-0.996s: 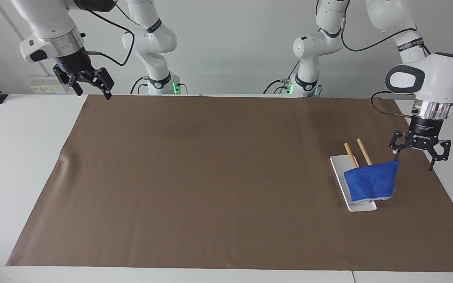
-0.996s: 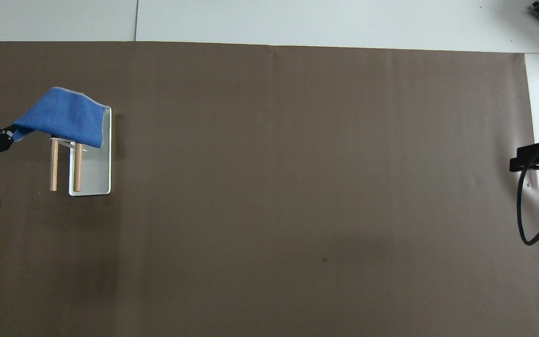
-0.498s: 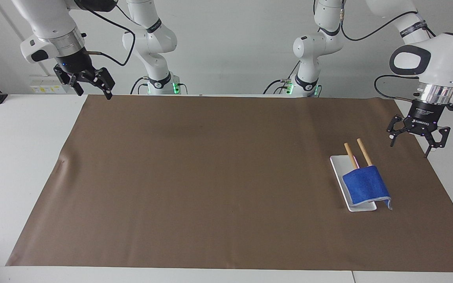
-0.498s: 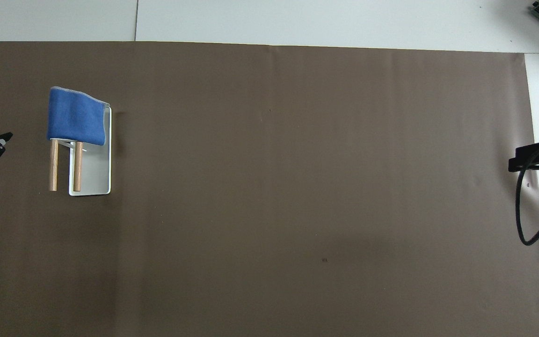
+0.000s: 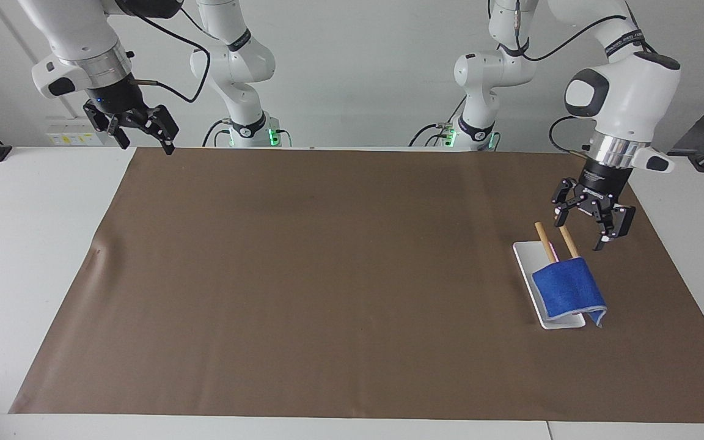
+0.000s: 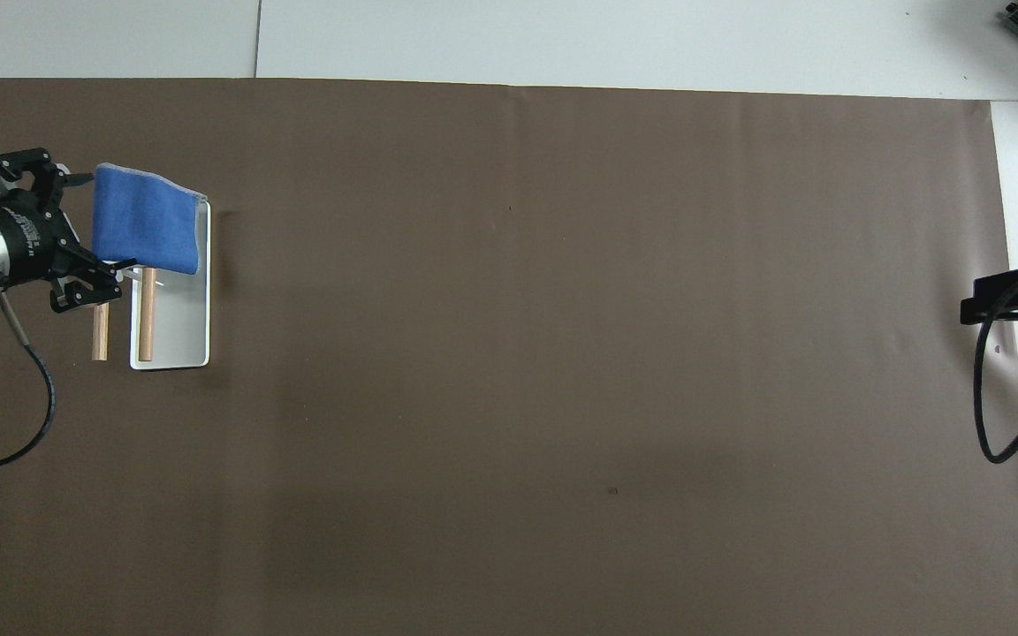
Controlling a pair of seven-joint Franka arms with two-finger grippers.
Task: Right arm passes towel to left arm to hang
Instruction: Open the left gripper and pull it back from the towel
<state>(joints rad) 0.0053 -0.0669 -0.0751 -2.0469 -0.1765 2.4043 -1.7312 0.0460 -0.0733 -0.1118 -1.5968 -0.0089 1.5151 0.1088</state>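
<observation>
Towel (image 5: 567,287) draped over two rods (image 5: 568,242) of a rack, base plate (image 5: 526,258) on the sheet (image 5: 327,275) at the left arm's end of the counter (image 5: 34,256). Left gripper (image 5: 584,230) raised near the towel's outer edge, apart from the towel. Right gripper (image 5: 144,137) up over the sheet's edge at the right arm's end.

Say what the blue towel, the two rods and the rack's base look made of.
Towel: blue cloth, apparently terry; it drapes limply over the rods, pale stitched edge.
Rods: seemingly bare wood, tan and matte.
Base: white, smooth, flat; plastic or painted metal, cannot tell which.

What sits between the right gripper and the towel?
Only bare brown sheet, clearest in the facing view: right gripper waits at its end, towel hangs at the left arm's.
</observation>
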